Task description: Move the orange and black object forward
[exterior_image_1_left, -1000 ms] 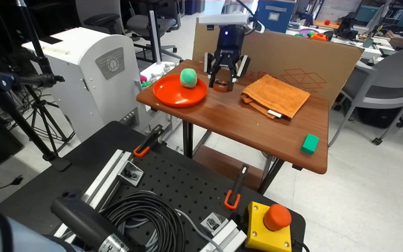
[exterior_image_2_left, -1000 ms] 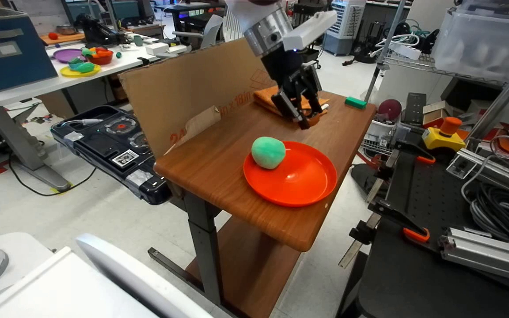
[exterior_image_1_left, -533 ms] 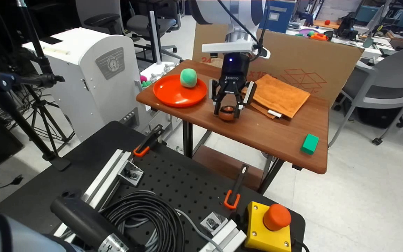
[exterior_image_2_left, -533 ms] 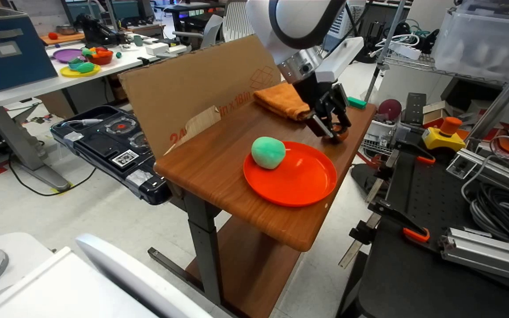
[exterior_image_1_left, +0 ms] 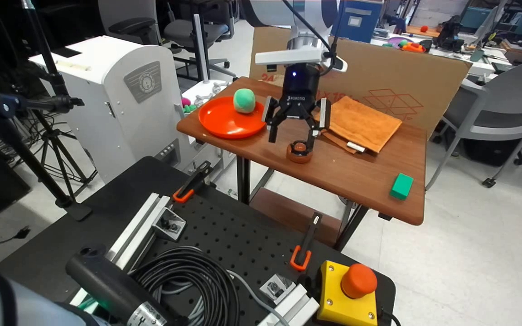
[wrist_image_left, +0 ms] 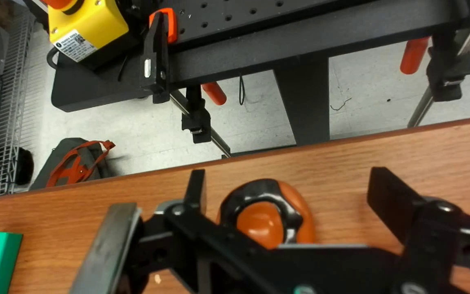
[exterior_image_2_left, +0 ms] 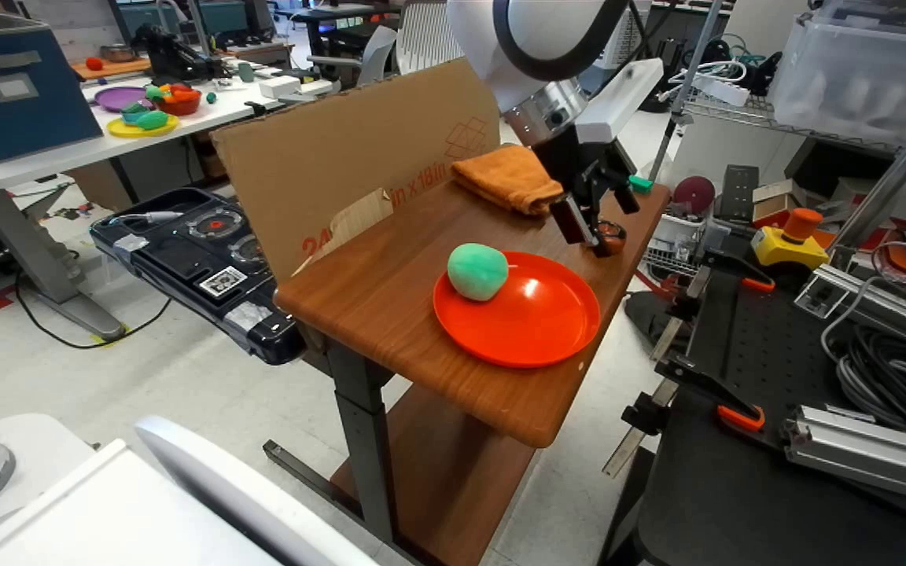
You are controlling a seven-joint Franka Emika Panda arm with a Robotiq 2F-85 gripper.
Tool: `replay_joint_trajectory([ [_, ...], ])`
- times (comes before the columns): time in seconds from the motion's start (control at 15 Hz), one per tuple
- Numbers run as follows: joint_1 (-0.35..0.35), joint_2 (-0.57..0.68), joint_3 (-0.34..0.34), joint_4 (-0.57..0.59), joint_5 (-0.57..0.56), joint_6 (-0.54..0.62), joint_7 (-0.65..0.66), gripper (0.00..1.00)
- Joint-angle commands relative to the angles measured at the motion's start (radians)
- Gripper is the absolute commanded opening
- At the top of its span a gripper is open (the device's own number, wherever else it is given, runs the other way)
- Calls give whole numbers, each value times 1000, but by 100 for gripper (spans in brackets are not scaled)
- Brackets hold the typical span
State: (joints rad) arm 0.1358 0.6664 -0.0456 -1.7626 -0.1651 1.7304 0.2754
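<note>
The orange and black object (wrist_image_left: 266,214) rests on the table (exterior_image_1_left: 351,176), near its edge. Your end effector (exterior_image_1_left: 291,140) is spread wide, one finger (wrist_image_left: 194,190) close to the object; contact undetermined. Likely step: release; you should lift straight up, without sideways drift.
</note>
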Motion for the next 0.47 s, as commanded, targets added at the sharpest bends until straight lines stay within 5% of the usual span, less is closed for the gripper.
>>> replay_joint_trajectory([
  [0.0, 22, -229, 44, -183, 1, 88, -1, 100],
  [0.13, 25, -331, 73, -235, 27, 117, 4, 100],
  [0.2, 19, -197, 59, -123, 7, 62, 3, 100],
  [0.4, 23, -244, 68, -145, 8, 58, 5, 100],
])
